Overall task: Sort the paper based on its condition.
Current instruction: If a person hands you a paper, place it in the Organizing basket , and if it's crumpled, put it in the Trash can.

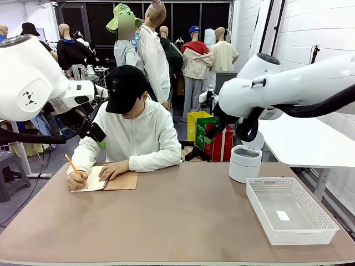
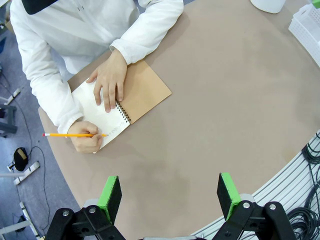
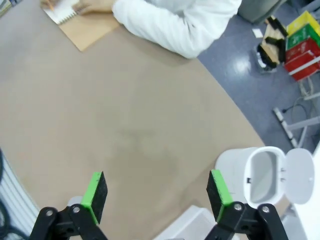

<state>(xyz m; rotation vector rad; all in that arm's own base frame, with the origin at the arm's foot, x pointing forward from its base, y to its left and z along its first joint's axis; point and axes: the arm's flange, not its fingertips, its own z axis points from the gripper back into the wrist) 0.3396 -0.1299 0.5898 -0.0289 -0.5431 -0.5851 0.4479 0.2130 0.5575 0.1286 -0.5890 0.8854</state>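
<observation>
Pencil marks [image 2: 116, 131] on the notebook [image 2: 145, 92] are too small to read, and the picture edge crops the basket [image 2: 307, 22].

This was a robotics lab set up in a plain workroom. Two white robot arms, the left arm [image 1: 28, 77] and the right arm [image 1: 299, 83], reached in over a brown table [image 1: 183, 221] with a rounded edge. A white-painted block wall [image 1: 316, 33] ran along the right, with a bare white work table [image 1: 305, 138] beside it. Black cables [image 2: 312, 205] lay coiled off the near edge of the brown table, and the floor [image 3: 235, 75] was grey-blue and hard. Red, green and yellow boxes [image 3: 302, 50] sat on it at the far side, and a grey stool [image 1: 6, 166] stood at the left.
</observation>
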